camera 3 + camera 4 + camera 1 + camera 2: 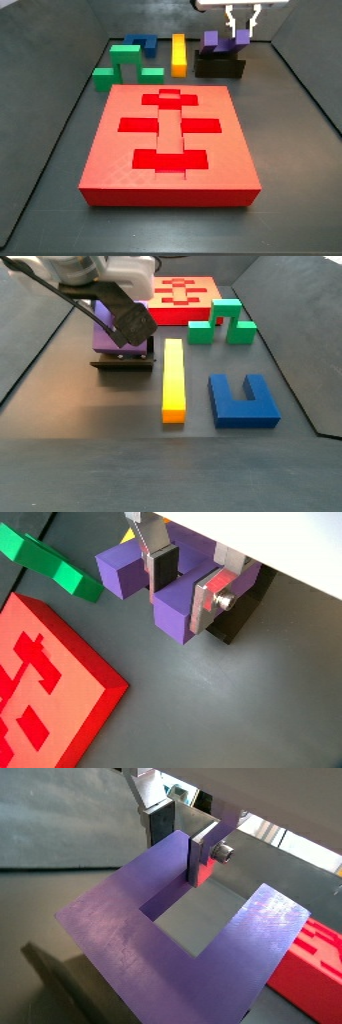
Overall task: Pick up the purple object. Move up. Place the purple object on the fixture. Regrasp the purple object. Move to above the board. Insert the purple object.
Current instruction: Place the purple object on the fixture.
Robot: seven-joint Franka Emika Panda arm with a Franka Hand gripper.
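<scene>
Side views show the red board (167, 140) well apart from the black fixture (221, 68), over which the purple block (223, 42) is held with its prongs up. Risk: if the grip is off-centre or loose, the block may tilt on lifting and later jam at the board's cut-out. The gripper (187, 587) sits over the fixture; its fingers (203, 604) appear closed on one prong, one plate inside the U.
</scene>
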